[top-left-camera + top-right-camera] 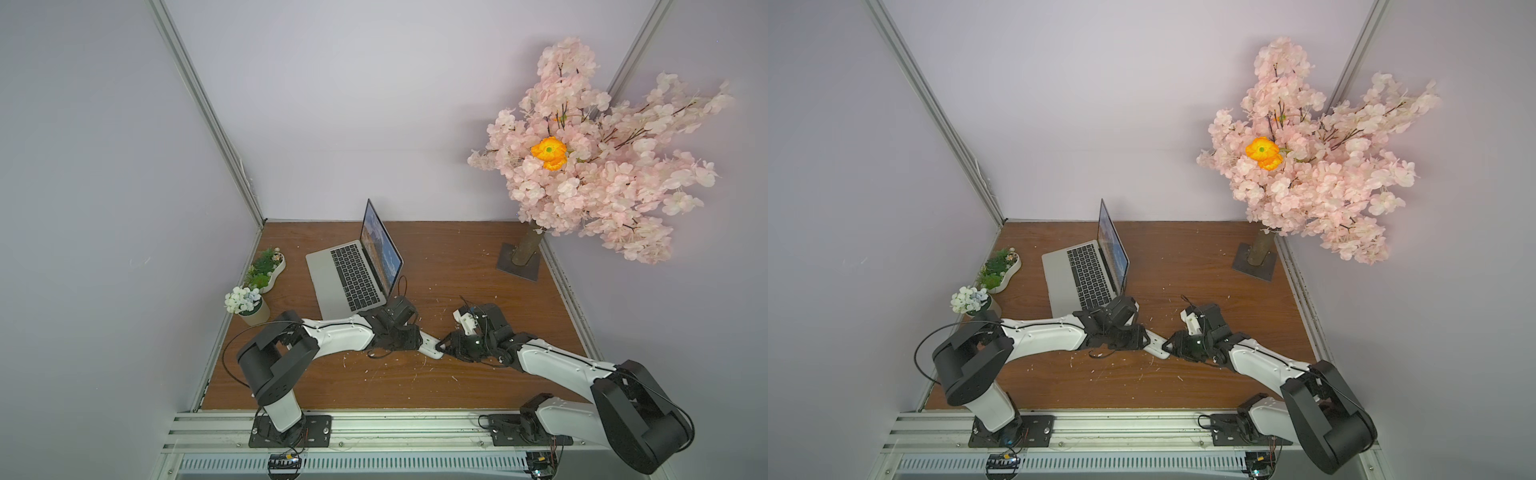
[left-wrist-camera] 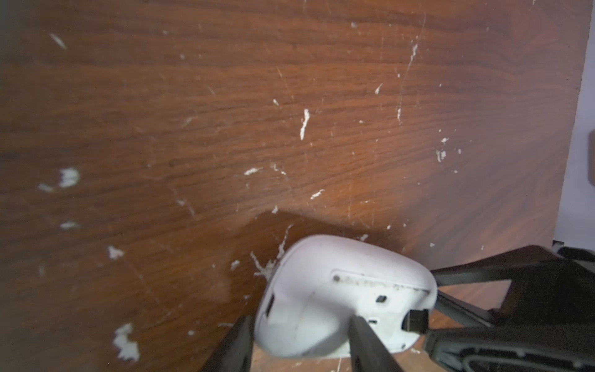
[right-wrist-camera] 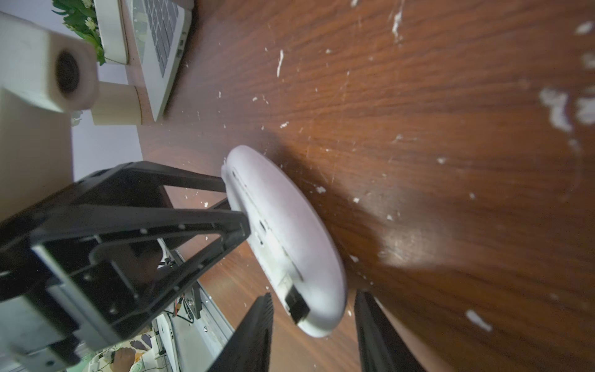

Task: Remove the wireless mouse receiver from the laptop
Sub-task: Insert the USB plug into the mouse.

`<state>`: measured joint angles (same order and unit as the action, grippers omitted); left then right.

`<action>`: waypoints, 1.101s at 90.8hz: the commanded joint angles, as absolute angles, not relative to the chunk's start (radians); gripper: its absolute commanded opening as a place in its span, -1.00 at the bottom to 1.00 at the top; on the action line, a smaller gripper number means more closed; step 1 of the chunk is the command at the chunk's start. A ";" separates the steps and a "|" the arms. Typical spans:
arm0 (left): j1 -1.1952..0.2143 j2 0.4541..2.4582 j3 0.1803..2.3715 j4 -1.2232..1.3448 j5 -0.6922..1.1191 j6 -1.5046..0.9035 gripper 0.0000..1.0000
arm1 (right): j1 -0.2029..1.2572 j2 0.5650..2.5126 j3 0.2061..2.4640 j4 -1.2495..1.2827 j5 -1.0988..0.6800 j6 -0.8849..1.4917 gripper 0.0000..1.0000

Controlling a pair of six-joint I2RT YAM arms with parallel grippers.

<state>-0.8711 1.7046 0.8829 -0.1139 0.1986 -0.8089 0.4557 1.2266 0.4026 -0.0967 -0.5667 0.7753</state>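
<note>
Nearest you, the ribbed aluminium rail (image 1: 374, 428) edges a scratched brown wood-grain tabletop (image 1: 457, 270) flecked white, boxed by pale lilac walls (image 1: 374, 104). Your left gripper (image 2: 301, 322) pinches the silver-white oval mouse (image 2: 322, 290). The tiny dark USB receiver (image 3: 297, 306) sits in its underside, between the spread fingers of your right gripper (image 3: 314, 298), well apart from the thin silver-grey laptop (image 1: 353, 274) at far left.

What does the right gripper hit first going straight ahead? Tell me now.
Probably the wireless mouse receiver, a dark stub in the end of the mouse, just ahead between the right gripper's open jaws; depth is hard to judge.
</note>
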 commanded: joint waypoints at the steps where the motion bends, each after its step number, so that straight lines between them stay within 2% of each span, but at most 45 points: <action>1: -0.858 1.798 0.817 -0.296 0.134 -0.789 0.04 | 0.450 1.218 0.391 -0.074 -0.578 0.783 -0.13; 100: -0.858 1.798 0.808 -0.298 0.135 -0.790 0.04 | 0.437 1.265 0.336 0.001 -0.608 0.817 -0.35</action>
